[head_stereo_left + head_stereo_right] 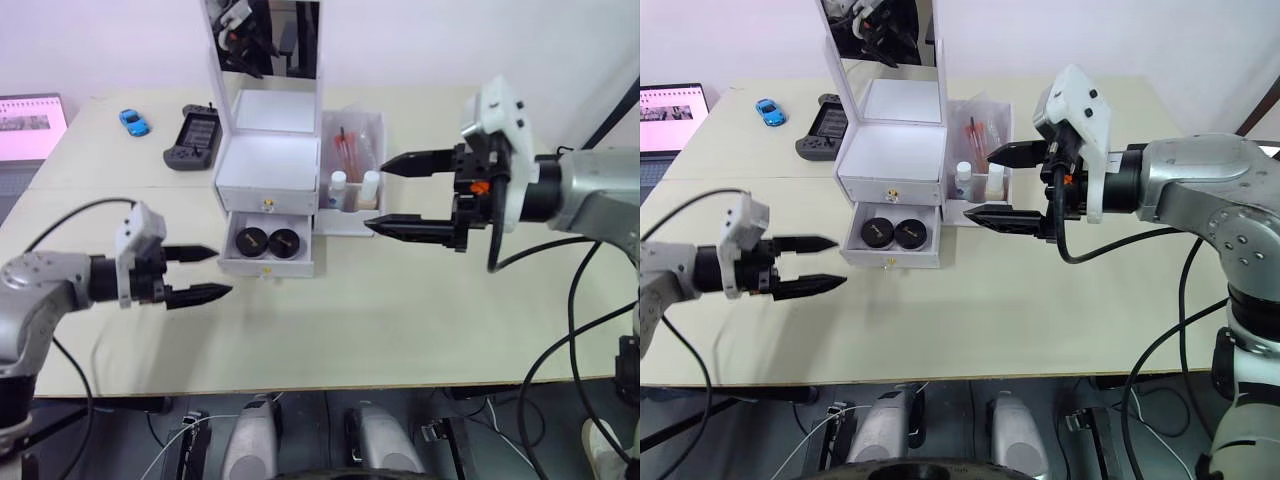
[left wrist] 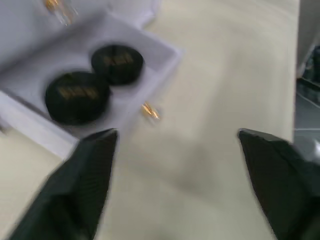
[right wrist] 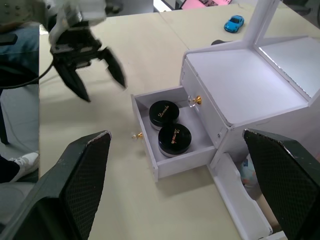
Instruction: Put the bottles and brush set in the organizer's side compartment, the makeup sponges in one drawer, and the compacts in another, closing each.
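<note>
The white organizer stands mid-table with its mirror lid upright. Its lower drawer is pulled out and holds the two black compacts, side by side. The upper drawer is shut, showing its gold knob. In the side compartment stand the two white-capped bottles, with the brush set behind them. My left gripper is open, just left of the open drawer, holding nothing. My right gripper hovers wide open and bare, just right of the side compartment. The makeup sponges are out of view.
A black game controller and a blue toy car lie behind and to the left of the organizer. A laptop sits at the far left edge. Bare tabletop stretches in front of the organizer to the near edge.
</note>
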You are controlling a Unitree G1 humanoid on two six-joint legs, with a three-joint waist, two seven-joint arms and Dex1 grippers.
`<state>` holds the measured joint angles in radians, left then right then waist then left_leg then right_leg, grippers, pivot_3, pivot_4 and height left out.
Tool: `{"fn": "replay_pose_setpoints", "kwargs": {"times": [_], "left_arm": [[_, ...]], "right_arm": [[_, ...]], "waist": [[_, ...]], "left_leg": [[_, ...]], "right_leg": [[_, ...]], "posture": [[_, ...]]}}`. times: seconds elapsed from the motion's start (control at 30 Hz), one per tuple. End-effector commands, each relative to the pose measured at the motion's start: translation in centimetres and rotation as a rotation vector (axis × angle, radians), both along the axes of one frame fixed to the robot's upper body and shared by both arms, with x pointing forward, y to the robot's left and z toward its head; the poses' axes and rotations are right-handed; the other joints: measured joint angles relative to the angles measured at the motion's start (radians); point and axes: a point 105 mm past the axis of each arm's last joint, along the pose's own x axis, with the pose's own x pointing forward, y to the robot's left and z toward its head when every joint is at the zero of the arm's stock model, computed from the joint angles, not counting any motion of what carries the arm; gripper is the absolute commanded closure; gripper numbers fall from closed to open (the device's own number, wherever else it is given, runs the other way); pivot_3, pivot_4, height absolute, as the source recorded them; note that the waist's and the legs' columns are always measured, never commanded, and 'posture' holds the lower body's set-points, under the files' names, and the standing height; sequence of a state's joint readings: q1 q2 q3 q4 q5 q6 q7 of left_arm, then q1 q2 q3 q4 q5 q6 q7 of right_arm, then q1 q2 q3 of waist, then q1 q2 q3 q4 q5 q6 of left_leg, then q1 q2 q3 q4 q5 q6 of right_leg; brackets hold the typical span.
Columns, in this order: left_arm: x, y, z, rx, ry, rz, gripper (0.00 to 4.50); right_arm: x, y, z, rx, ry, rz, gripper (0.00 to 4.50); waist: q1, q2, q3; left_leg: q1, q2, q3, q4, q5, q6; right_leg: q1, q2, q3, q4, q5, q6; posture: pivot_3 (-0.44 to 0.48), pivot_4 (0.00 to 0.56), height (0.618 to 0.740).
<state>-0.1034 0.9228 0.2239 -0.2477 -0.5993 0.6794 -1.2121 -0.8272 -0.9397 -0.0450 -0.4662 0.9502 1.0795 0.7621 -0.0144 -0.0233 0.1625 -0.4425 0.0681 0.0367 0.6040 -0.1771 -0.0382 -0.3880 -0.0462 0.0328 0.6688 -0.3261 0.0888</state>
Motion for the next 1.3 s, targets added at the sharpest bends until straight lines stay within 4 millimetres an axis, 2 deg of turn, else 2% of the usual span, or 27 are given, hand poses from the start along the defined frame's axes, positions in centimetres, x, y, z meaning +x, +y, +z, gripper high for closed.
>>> {"fn": "replay_pose_setpoints", "kwargs": {"times": [0.03, 0.13, 0.17, 0.3, 0.47, 0.6, 0.7, 0.87, 1.0, 1.17, 1.3], "left_arm": [[0.5, -0.1, -0.3, 0.008, -0.07, 0.05, 2.47], [1.3, -0.9, -1.2, -0.019, -0.073, 0.11, 4.18], [1.4, -1.2, -1.3, -0.026, -0.073, 0.117, 4.39], [2.5, -2.8, -2.5, -0.036, -0.074, 0.136, 4.39], [4.5, -3.3, -2.9, -0.025, -0.111, 0.203, 4.39], [5.9, -3.6, -2.2, -0.015, -0.16, 0.207, 4.39], [7.3, -4.4, -1.0, -0.016, -0.21, 0.198, 4.39], [8.2, -5.8, -0.3, -0.028, -0.238, 0.173, 4.39], [9.5, -6.2, -0.1, 0.033, -0.299, 0.18, 4.39], [11.2, -6.9, 1.3, 0.059, -0.375, 0.192, 4.39], [11.8, -7.1, 1.7, 0.066, -0.393, 0.199, 4.39]], "right_arm": [[-0.1, 0.1, 1.2, 0.006, -0.06, 0.016, 0.0], [-0.1, -0.4, 1.5, 0.005, -0.059, 0.011, 0.0], [-0.1, -0.9, 1.8, 0.004, -0.059, 0.007, 0.0], [-0.1, -1.6, 2.2, 0.003, -0.063, -0.002, 0.0], [-0.3, -1.7, 2.3, 0.0, -0.07, -0.01, 0.0], [-0.4, -1.8, 2.3, 0.004, -0.075, -0.022, 0.0], [-0.4, -1.7, 2.4, 0.007, -0.079, -0.029, 0.0], [-0.5, -1.8, 2.5, 0.008, -0.086, -0.041, 0.0], [-0.5, -1.8, 2.7, 0.009, -0.091, -0.048, 0.0], [-0.6, -1.8, 2.7, 0.011, -0.091, -0.053, 0.0], [-0.6, -1.7, 2.8, 0.011, -0.091, -0.056, 0.0]], "waist": [[0.004, 0.0, 0.0], [0.004, 0.0, 0.0], [0.005, 0.0, 0.0], [0.003, 0.0, 0.0], [0.0, 0.0, 0.0], [0.002, 0.0, 0.0], [0.008, 0.0, 0.0], [0.004, 0.0, 0.0], [0.005, 0.0, 0.0], [0.007, 0.0, 0.0], [0.005, 0.0, 0.0]], "left_leg": [[0.0, 0.0, 0.0, 0.0, 0.0, 0.0], [0.0, 0.0, -0.001, 0.0, 0.0, 0.0], [0.0, 0.0, -0.001, 0.001, 0.0, 0.0], [0.0, -0.001, 0.0, 0.001, 0.0, 0.0], [0.0, 0.0, -0.001, 0.001, 0.0, 0.0], [0.0, 0.0, -0.001, 0.001, 0.0, 0.0], [0.0, 0.0, -0.001, 0.001, 0.0, 0.0], [0.0, -0.001, -0.001, 0.003, 0.0, 0.0], [0.0, -0.001, -0.002, 0.002, 0.0, 0.0], [-0.001, -0.001, -0.002, 0.003, 0.0, 0.0], [-0.001, -0.001, -0.002, 0.003, 0.0, 0.0]], "right_leg": [[0.0, 0.0, 0.0, 0.0, 0.0, 0.0], [0.001, 0.0, -0.001, 0.0, 0.0, 0.0], [0.001, 0.0, 0.0, 0.0, 0.0, 0.0], [0.001, 0.0, 0.0, 0.0, 0.0, 0.001], [0.001, 0.002, 0.0, 0.0, 0.001, 0.001], [0.0, 0.002, 0.0, 0.0, 0.001, 0.001], [0.001, 0.002, 0.0, 0.001, 0.001, 0.001], [0.002, 0.001, 0.0, 0.0, 0.001, 0.001], [0.001, 0.002, 0.0, 0.001, 0.001, 0.001], [0.002, 0.002, 0.0, 0.001, 0.001, 0.001], [0.002, 0.002, 0.0, 0.001, 0.001, 0.002]], "posture": [[0.0, 0.15, 0.74], [0.0, 0.15, 0.74], [0.0, 0.15, 0.74], [0.0, 0.15, 0.74], [0.0, 0.15, 0.74], [0.0, 0.15, 0.74], [0.0, 0.15, 0.74], [0.0, 0.15, 0.74], [0.0, 0.15, 0.74], [0.0, 0.15, 0.74], [0.0, 0.15, 0.74]]}}
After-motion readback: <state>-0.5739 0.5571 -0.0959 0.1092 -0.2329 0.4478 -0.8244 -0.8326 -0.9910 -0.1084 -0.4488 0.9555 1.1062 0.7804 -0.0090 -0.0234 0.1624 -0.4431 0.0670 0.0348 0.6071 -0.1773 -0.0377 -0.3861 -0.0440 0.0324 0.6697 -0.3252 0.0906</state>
